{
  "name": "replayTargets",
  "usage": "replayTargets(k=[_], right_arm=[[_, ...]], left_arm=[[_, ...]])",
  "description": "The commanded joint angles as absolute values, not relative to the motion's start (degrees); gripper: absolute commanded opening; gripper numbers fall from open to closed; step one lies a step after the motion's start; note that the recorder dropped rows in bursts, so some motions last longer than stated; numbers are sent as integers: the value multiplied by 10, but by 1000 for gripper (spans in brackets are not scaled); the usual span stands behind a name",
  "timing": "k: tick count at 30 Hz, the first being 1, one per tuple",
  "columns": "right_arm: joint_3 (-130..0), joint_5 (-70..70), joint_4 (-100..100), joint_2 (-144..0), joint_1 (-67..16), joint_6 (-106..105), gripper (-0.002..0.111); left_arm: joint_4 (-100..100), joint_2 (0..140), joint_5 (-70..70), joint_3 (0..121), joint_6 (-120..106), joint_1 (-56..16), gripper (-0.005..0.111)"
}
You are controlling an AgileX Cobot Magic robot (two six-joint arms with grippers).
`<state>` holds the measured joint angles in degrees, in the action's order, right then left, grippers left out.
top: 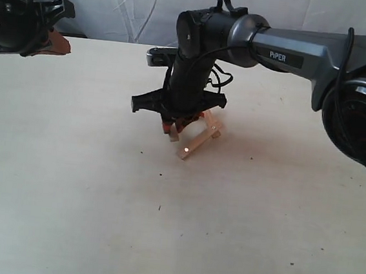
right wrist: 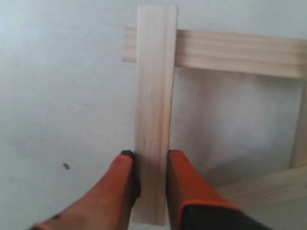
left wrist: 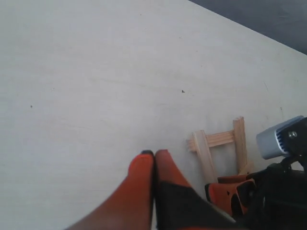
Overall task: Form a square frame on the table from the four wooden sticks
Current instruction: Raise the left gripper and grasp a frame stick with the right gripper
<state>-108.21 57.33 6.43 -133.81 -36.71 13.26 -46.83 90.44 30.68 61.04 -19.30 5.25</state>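
- My right gripper (right wrist: 151, 160) is clamped on the long edges of one stick (right wrist: 154, 96). My right wrist view shows this grip; the outside view shows part of it below the wrist.
- The far end of that stick lies over a crosswise stick (right wrist: 230, 52), and another stick (right wrist: 259, 189) angles in close by.
- My left gripper (left wrist: 154, 154) has its fingers pressed together and holds nothing.
- The outside view shows the part-built frame (top: 199, 137) mid-table (top: 67, 197), well apart from my left gripper.
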Motion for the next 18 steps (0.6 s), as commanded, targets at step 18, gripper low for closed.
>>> replayTargets(k=[18], right_arm=[[-1088, 644, 28, -1362, -366, 57, 15]], left_arm=[[-469, 899, 298, 609, -196, 56, 0]])
